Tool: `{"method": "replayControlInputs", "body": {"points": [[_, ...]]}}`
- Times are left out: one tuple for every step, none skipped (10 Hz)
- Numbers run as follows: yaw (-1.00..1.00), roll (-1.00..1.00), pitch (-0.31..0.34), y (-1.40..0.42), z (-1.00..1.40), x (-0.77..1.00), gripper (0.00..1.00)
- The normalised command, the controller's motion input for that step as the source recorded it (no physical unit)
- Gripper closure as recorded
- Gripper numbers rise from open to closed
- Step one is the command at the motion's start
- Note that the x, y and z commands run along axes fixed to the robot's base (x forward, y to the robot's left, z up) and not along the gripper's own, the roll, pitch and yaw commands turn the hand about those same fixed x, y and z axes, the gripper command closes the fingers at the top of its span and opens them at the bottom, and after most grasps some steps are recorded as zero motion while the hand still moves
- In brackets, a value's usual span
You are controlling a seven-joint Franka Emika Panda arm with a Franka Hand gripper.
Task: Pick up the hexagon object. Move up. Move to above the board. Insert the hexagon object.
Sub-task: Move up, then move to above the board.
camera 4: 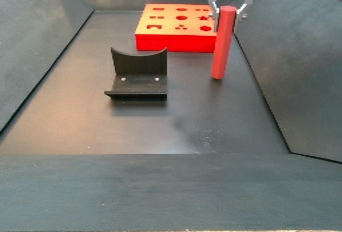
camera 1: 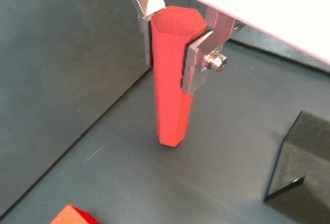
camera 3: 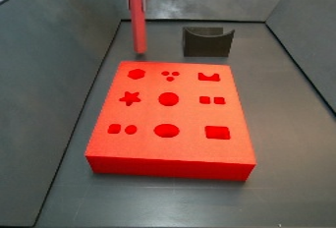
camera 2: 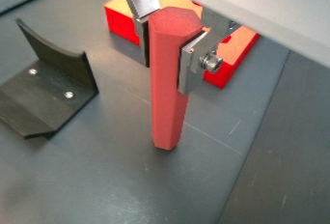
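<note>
Gripping hexagon object upright — fingers clamped | beside board | no writing legible

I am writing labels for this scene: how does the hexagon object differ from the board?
The hexagon object is a tall slim peg standing upright; the board is a wide flat slab lying on the floor. The end effector grips the peg's top with its fingers; the board lies apart, untouched. The board has shaped cut-outs; the peg has none. Both are red.

Side views face oppositely across the board; wrist views look down the jaws.
</note>
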Motion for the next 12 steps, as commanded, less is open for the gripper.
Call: {"method": "replayControlInputs", "body": {"points": [[-0.03,0.00,0.047,-0.05,0.73,-0.01,1.00],[-0.02,-0.01,0.057,-0.04,0.65,-0.01,1.00],[-0.01,-0.01,0.066,-0.02,0.44,0.00,1.00],[-0.01,-0.01,0.073,-0.01,0.28,0.01,1.00],[0.24,-0.36,-0.077,0.13,1.00,-0.16,1.00],[0.24,-0.36,-0.075,0.13,1.00,-0.16,1.00],[0.16,-0.33,-0.065,0.11,1.00,-0.16,1.00],[0.08,-0.26,-0.046,0.09,1.00,-0.14,1.00],[0.04,-0.23,-0.023,0.07,0.87,-0.11,1.00],[0.01,-0.20,0.000,0.05,0.69,-0.06,1.00],[-0.01,-0.19,0.023,0.04,0.51,-0.03,1.00],[-0.01,-0.17,0.057,0.03,0.27,0.00,1.00]]}}
